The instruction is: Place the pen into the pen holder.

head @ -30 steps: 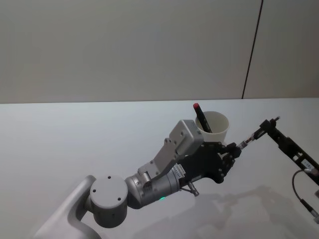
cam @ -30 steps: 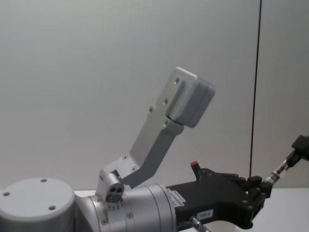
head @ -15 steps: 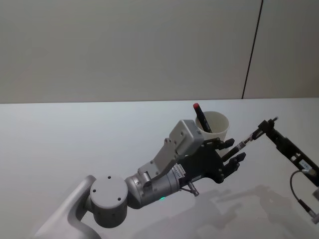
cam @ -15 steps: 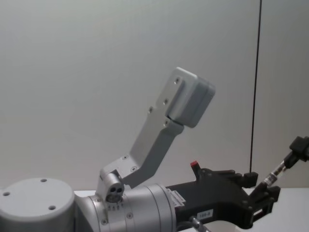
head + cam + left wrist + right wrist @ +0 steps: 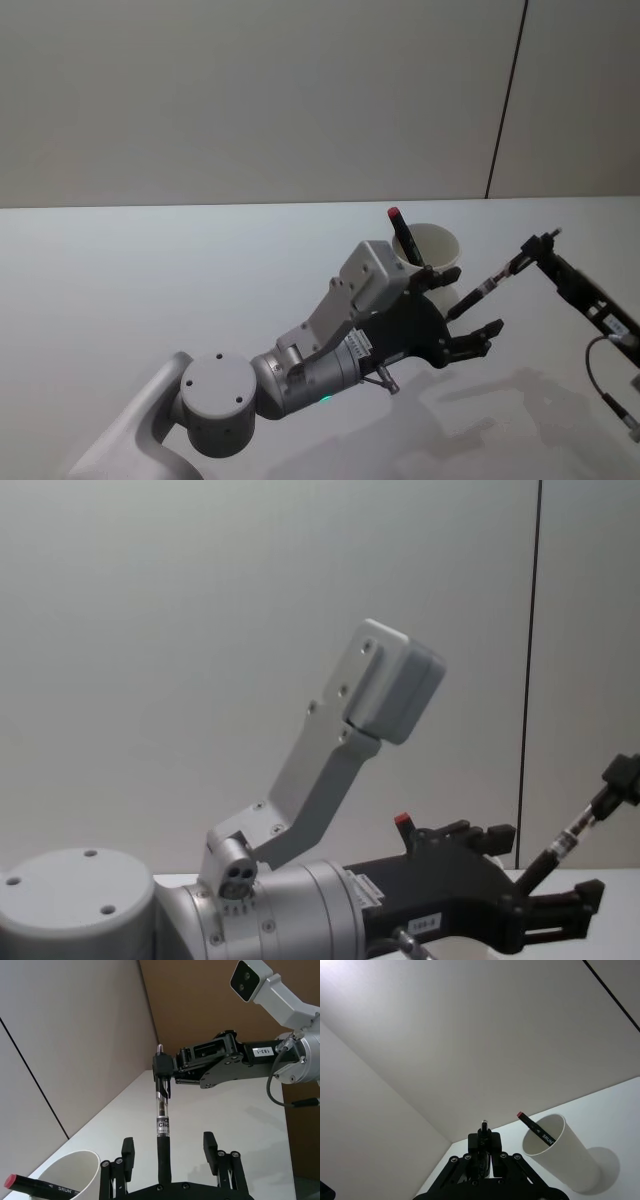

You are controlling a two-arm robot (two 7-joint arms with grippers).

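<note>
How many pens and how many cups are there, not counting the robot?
Pens: 2 (black marker standing in the white paper cup; click pen held by the right gripper, between the open fingers of the left gripper)
Cups: 1
Total: 3

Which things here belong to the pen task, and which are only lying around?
Job: pen standing in the pen holder; second pen gripped by the right gripper; open left gripper.
Only around: table; wall.
</note>
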